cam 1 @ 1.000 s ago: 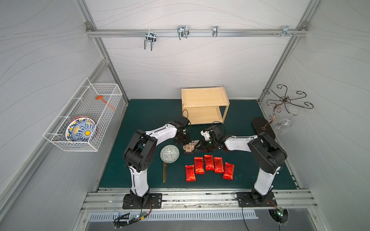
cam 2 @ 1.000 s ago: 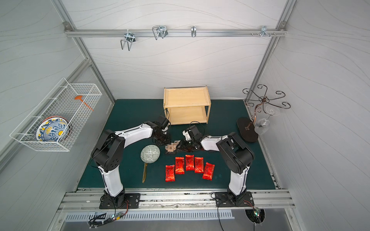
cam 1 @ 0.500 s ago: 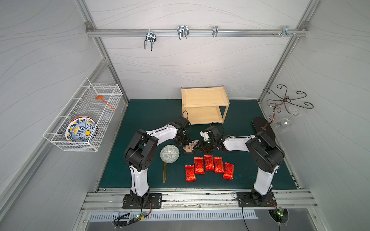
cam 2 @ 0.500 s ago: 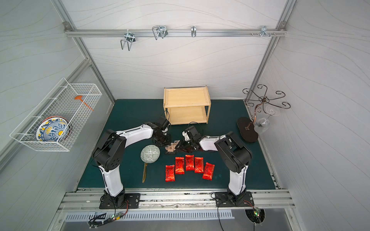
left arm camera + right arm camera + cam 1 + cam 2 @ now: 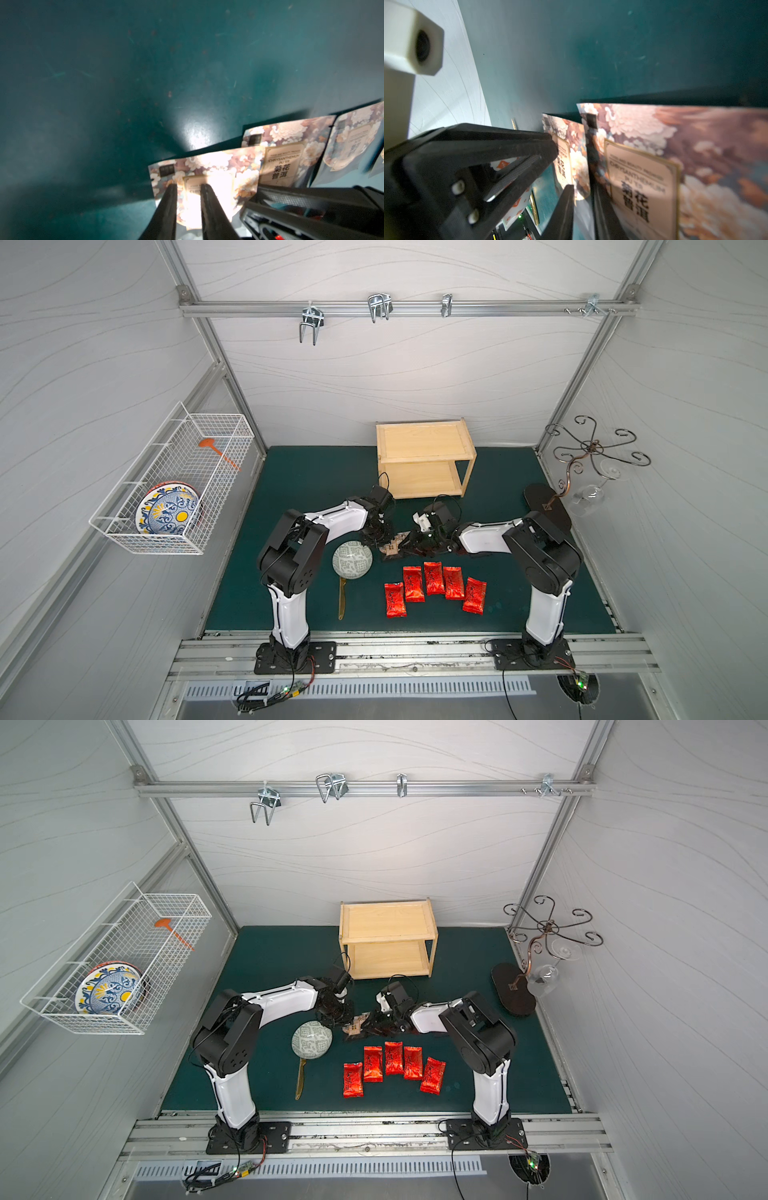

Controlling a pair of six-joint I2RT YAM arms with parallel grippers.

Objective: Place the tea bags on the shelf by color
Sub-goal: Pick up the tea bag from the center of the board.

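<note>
1. Tea bags (image 5: 392, 547) in beige lie mid-frame on the mat (image 5: 311, 472), between both grippers; red sachets (image 5: 434, 578) sit below centre; shelf (image 5: 424, 443), upper centre, is bare.
2. Left gripper (image 5: 188, 186): jaws narrowly apart over one beige bag's face; hold cannot be told.
3. Right gripper (image 5: 581, 187): jaws nearly together at a neighbouring bag's edge (grip unconfirmed).
4. Advice: confirm a single-bag pinch, then part the arms before lifting.

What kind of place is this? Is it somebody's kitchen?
Probably a robot test booth, not a kitchen: two robot arms bolted to a metal rail, and plain white walls on an aluminium frame.
</note>
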